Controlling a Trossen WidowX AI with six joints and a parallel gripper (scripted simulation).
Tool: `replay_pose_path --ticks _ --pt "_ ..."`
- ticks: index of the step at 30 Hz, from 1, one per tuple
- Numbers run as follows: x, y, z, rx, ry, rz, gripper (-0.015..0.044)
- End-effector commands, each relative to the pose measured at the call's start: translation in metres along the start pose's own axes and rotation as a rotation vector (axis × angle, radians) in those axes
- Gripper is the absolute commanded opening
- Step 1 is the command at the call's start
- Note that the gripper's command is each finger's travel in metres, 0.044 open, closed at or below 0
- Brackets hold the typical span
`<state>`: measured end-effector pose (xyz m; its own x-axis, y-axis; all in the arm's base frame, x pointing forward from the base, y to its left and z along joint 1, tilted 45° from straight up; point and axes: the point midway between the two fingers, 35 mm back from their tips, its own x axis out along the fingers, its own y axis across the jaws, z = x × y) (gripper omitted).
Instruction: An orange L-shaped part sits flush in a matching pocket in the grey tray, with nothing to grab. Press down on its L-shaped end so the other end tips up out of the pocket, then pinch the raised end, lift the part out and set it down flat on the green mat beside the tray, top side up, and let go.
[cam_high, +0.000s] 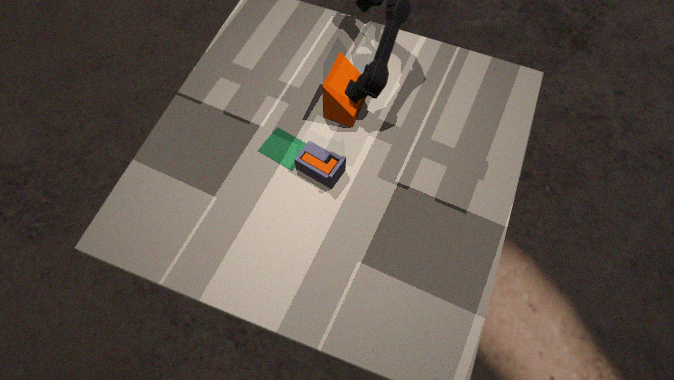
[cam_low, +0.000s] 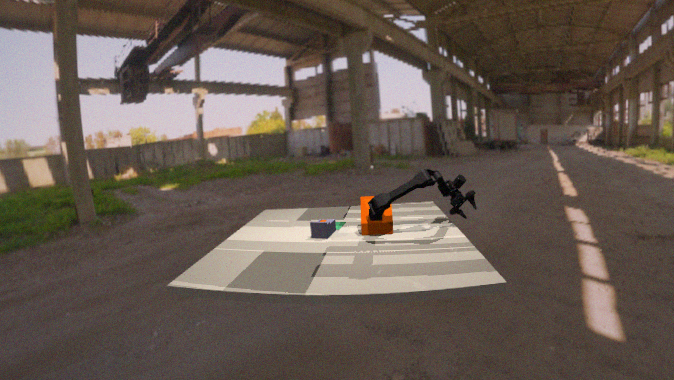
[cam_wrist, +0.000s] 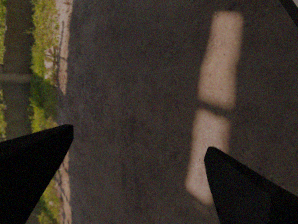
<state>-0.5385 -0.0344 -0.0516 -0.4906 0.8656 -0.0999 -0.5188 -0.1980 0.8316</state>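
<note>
So in the top view your orange L-shaped part (cam_high: 313, 160) (cam_low: 323, 221) is sitting down in the pocket of the grey tray (cam_high: 314, 173) (cam_low: 323, 229), just about mid-frame, with its short leg toward the right. Your green mat (cam_high: 278, 145) (cam_low: 340, 225) is right beside the tray on its left, and part of it is in shadow.

Your claw (cam_low: 470, 206) (cam_wrist: 140, 143) is wide open with nothing in it. The exterior view has it right of center, well apart from the tray, out past the far right edge of the pale patterned tabletop (cam_high: 250, 260) (cam_low: 280, 245). Your black arm (cam_high: 385, 55) (cam_low: 402, 191) reaches up and right there from the orange base block (cam_high: 336, 107) (cam_low: 385, 227).

On your wrist cam, one dark finger pokes in from the lower left and the other from the lower right, and between and behind them you've got dark ground (cam_wrist: 135, 100) plus a bright strip of light (cam_wrist: 217, 65) right of center.
</note>
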Motion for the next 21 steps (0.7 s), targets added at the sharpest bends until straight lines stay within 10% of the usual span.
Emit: replay_pose_path --ticks 1,9,21 --pt "-0.001 -0.001 -0.001 -0.021 0.006 -0.001 0.0374" --pt "-0.083 0.010 -0.035 -0.263 0.265 0.091 0.0180" --pt "-0.340 -0.012 -0.056 -0.960 0.863 0.496 0.0180"
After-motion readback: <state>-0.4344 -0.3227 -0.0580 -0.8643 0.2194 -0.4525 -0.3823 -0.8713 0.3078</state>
